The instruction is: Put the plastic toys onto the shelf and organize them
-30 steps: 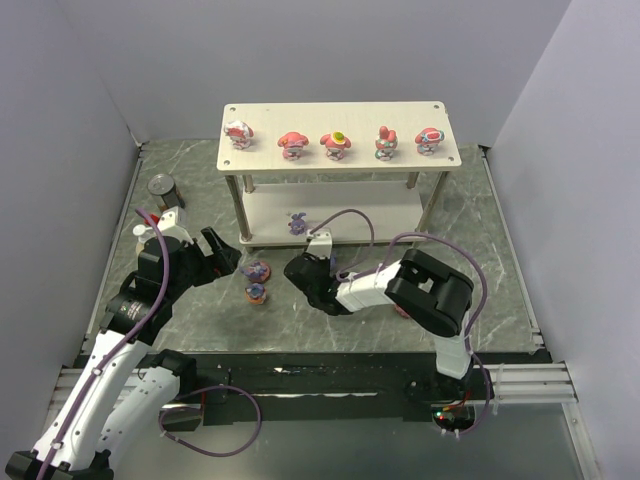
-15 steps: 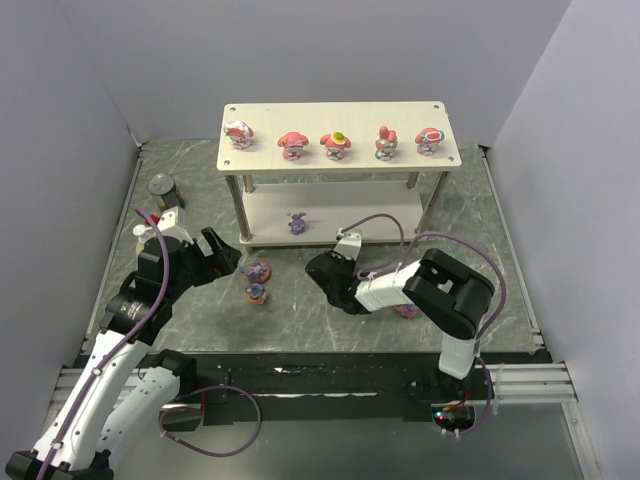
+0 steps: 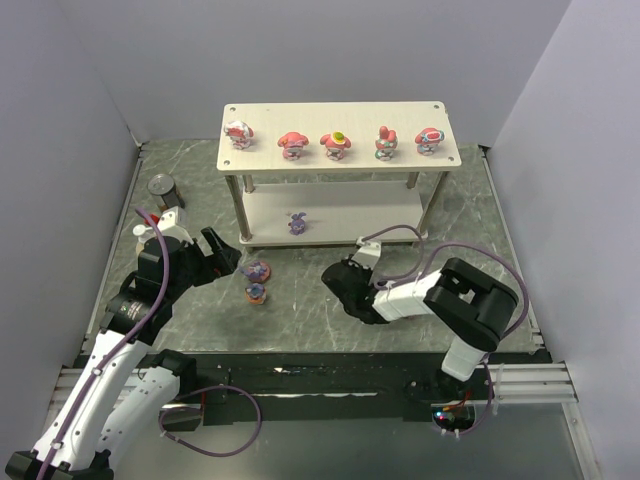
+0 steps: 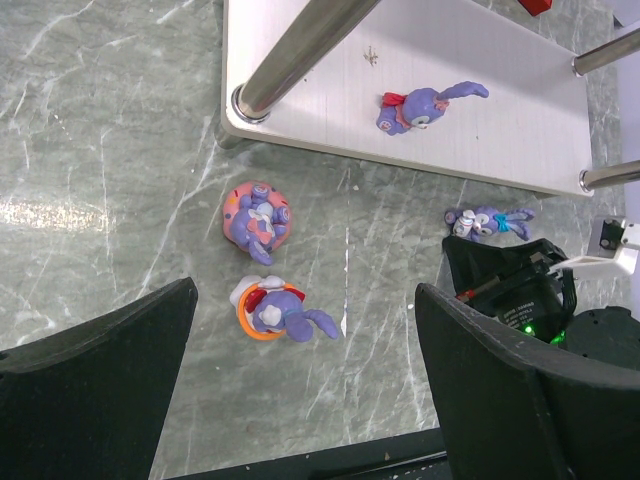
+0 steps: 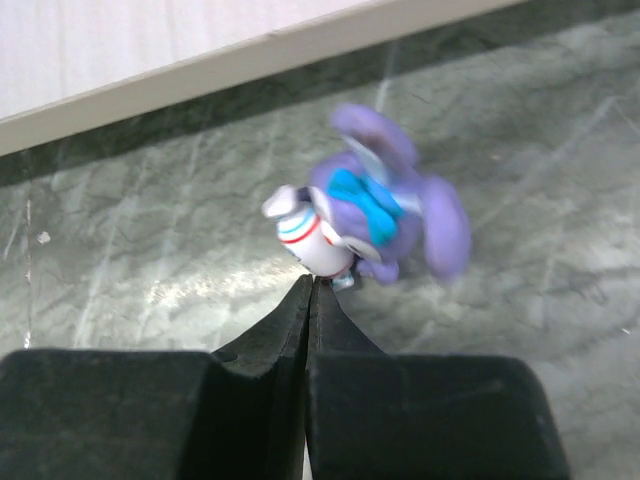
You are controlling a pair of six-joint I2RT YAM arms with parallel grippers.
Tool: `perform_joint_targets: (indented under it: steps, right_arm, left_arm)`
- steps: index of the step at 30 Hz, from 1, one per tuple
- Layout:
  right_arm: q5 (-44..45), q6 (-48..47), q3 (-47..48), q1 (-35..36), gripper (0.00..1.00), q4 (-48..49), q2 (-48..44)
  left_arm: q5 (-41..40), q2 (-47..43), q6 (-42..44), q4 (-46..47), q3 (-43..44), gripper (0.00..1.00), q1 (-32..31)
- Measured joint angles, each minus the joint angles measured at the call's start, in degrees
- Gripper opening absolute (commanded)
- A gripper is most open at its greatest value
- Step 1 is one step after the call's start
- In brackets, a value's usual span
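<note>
Pale walls close in a dark marbled desk [image 3: 300, 325]. At 12 o'clock on it stands the shelf [image 3: 330, 112], two whitish boards on metal posts.

The left arm [image 3: 130, 310] comes in from 8 o'clock. Its left hand [image 3: 222, 250] is spread wide and empty, pointing toward the shelf's near left post. The right arm [image 3: 455, 300] sits at 5 o'clock, bent low over the desk. Its right hand [image 5: 310, 290] has its two fingers pressed together with nothing between them.

A dark can [image 3: 161, 186] stands at 10 o'clock, left of the shelf.

A row of pink toys [image 3: 336, 143], five in all, stands upright and spaced along the top board. A purple toy [image 4: 425, 105] stands upright on the lower board, toward its left end.

Four more toys are on the desk in front of the shelf, one hidden under the right arm. A doughnut toy [image 4: 257, 215], pink and purple, sits close to the left post. An orange-ringed toy [image 4: 275, 312] lies just at its 6 o'clock, apart from it. A blue-bowed toy [image 5: 370, 225], purple with long ears, lies on its side just beyond the right hand's tips, near the lower board's front edge. It is blurred in the wrist view, so contact cannot be told.
</note>
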Motion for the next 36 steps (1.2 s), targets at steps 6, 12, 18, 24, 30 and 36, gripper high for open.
perform_joint_targets:
  steps: [6, 12, 18, 24, 30, 36]
  right_arm:
    - [0.31, 3.08, -0.57, -0.24, 0.00, -0.87, -0.59]
    - [0.28, 6.32, -1.29, -1.44, 0.00, -3.13, -2.12]
    - [-1.40, 6.32, -4.39, -0.76, 0.28, -8.26, -7.85]
    - [-0.17, 11.61, -3.89, 1.62, 0.73, -18.86, -11.41]
    - [0.63, 10.23, -2.62, 1.51, 0.86, -21.27, -10.78]
    - [-1.51, -1.22, -1.64, -1.64, 0.88, -14.78, -7.58]
  left_arm:
    - [0.00, -0.02, 0.00, 0.00, 0.00, 0.96, 0.00]
    - [0.00, -0.02, 0.00, 0.00, 0.00, 0.96, 0.20]
    - [0.00, -0.02, 0.02, 0.02, 0.00, 0.96, 0.22]
    - [0.02, -0.02, 0.00, 0.02, 0.00, 0.96, 0.22]
    - [0.02, -0.02, 0.00, 0.00, 0.00, 0.96, 0.22]
    - [0.02, -0.02, 0.02, 0.00, 0.00, 0.96, 0.22]
